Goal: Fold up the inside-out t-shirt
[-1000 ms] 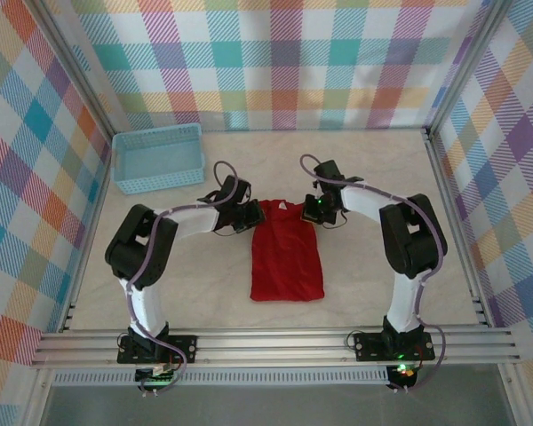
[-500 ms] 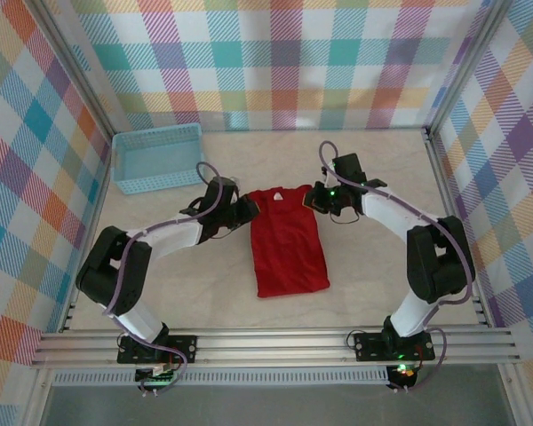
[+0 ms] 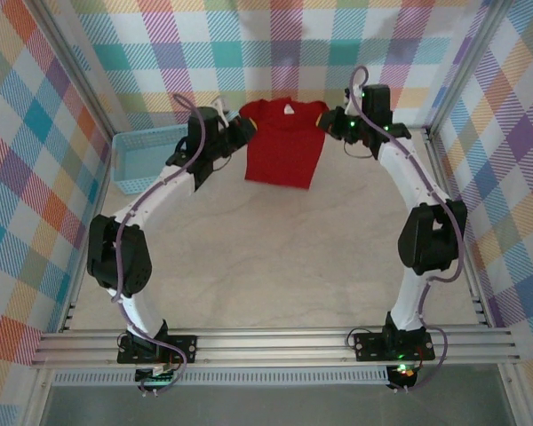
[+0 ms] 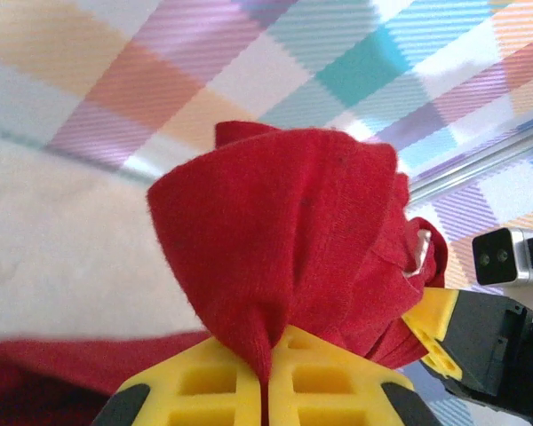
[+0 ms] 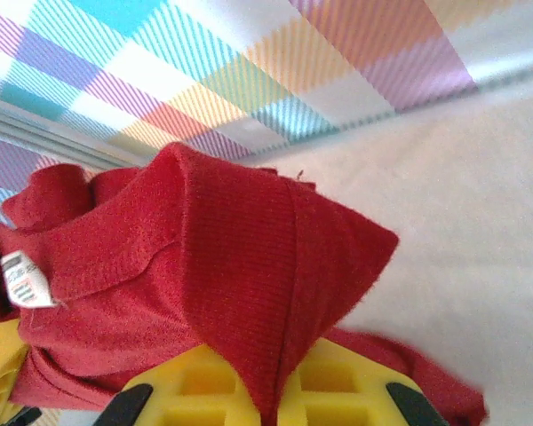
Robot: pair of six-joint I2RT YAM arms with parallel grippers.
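Both arms reach far toward the back wall (image 3: 275, 53), and the red shirt (image 3: 282, 146) is stretched between them at the far end of the desk (image 3: 275, 257). The left pincer (image 3: 241, 130) holds one shoulder and the right pincer (image 3: 331, 119) holds the other. The collar is on top and the body of the shirt spreads flat below it. The small pale label (image 3: 288, 110) shows in the middle of the neck.

From above, the shirt appears lifted off the desk, but whether its lower hem touches the surface cannot be told.

In the left wrist view, the yellow fingers of the left pincer (image 4: 265, 377) are pressed together on a bunch of red cloth (image 4: 284, 231), which rises from the closed gap in thick folds. The label (image 4: 419, 253) peeks out at the right side of the bunch.

In the right wrist view, the right pincer (image 5: 271, 399) is likewise pressed together, pinching a folded ridge of the shirt (image 5: 222, 266). The label (image 5: 25, 282) lies at the left, on the collar seam.

A light-blue basket (image 3: 142, 164) stands at the far left of the desk, just beside the left arm and apart from the shirt.
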